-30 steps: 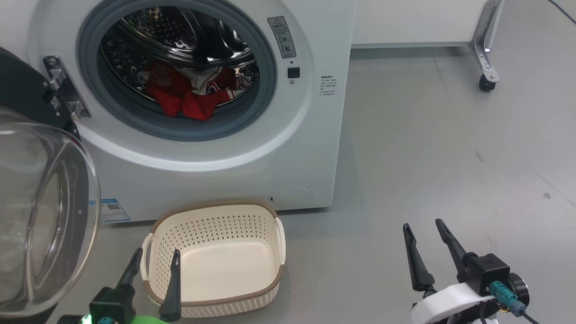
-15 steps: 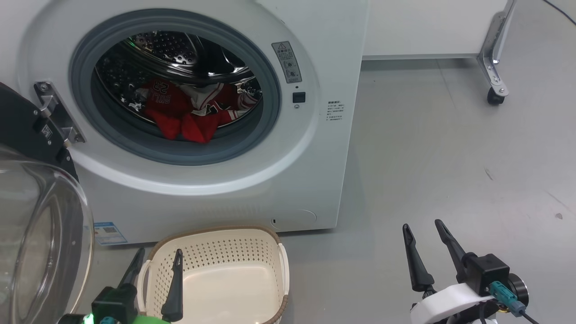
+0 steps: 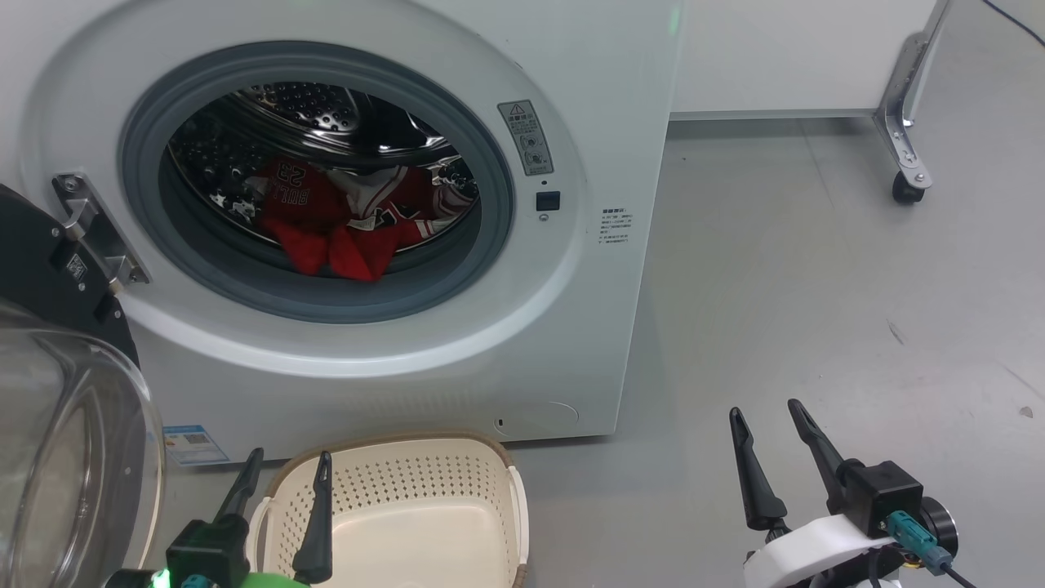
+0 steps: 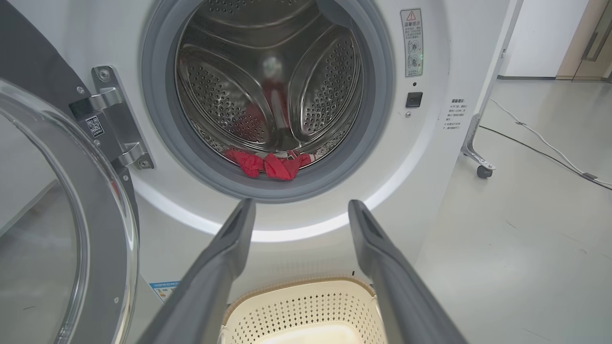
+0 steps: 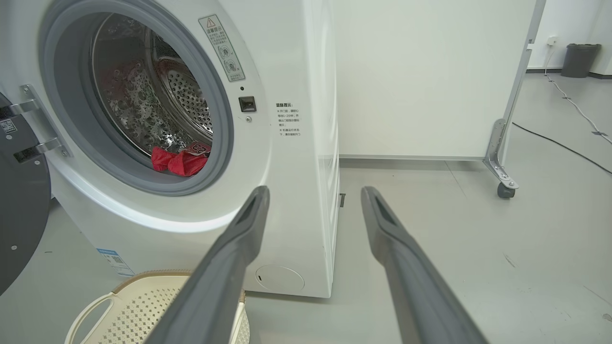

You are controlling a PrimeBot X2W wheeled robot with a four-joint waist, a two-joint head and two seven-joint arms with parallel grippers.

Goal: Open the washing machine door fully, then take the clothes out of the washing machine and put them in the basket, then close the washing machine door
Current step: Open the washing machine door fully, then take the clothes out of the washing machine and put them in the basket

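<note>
Pale grey floor (image 3: 775,286) all around you, with a white panel on a metal castor leg (image 3: 902,155) at the back right. Your big white front-loading washing machine (image 3: 588,343) sits dead ahead. Its large round glossy black door with the clear glass bowl (image 3: 57,457) is swung wide open on the left hinge. The bright red jersey clothes with white trim (image 3: 343,224) are bunched at the bottom of the steel drum, right by the grey gasket. The small cream perforated plastic basket with the brown rim (image 3: 408,523) is on the floor just in front of the machine. Your left claw (image 3: 291,454) hangs over the basket's left edge, fingers spread wide and empty. Your right claw (image 3: 765,408) is well off to the right above bare floor, also wide and empty.
</note>
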